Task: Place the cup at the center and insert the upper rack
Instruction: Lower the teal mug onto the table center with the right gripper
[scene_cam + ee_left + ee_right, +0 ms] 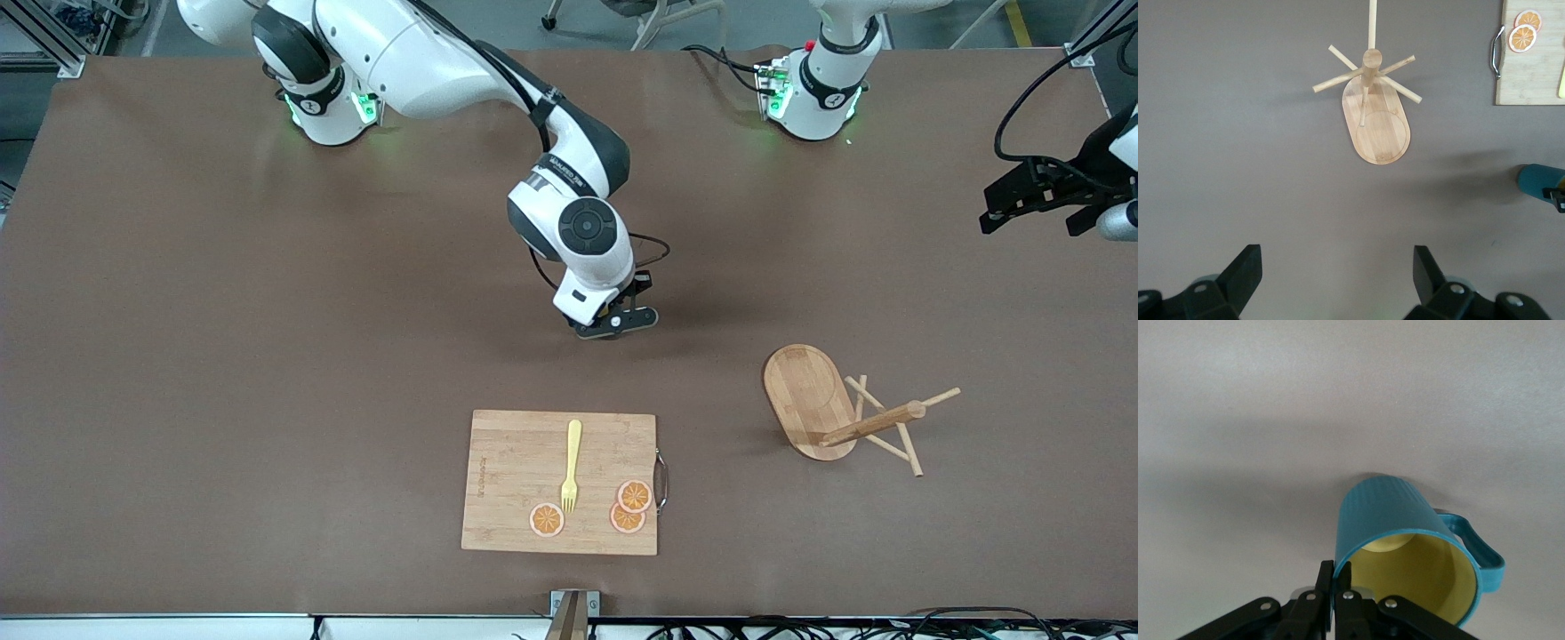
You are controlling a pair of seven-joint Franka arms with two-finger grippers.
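My right gripper is low over the middle of the table, shut on the rim of the teal cup. One finger is inside the yellow interior and one outside, and the cup hangs tilted with its handle to one side. The arm hides the cup in the front view. It shows at the edge of the left wrist view. The upper rack stands upright on its base toward the left arm's end, its post and pegs rising above the table. My left gripper waits open above the table's end, looking at the rack.
A bamboo cutting board lies nearer the front camera than my right gripper. It carries a yellow fork and three orange slices. Its metal handle faces the rack. Brown table mat lies all around.
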